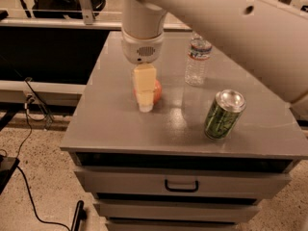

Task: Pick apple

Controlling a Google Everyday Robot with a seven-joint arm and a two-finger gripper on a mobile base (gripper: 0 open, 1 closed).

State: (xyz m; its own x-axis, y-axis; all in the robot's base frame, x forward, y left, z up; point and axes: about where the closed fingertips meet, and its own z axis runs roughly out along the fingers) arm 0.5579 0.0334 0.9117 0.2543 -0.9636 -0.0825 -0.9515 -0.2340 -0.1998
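Observation:
The apple point(157, 91) is reddish-orange and sits on the grey cabinet top point(110, 124), left of centre. Only its right edge shows; the rest is hidden behind my gripper. My gripper point(145, 105) is cream-coloured and hangs from the white wrist point(142, 42). It is directly in front of the apple, with its tip well above the table surface. I cannot tell whether it is touching the apple.
A green can point(224, 114) stands at the front right of the top. A clear water bottle point(197, 61) stands behind it, right of the apple. Drawers with a handle point(181, 185) are below. Cables point(29, 177) lie on the floor at the left.

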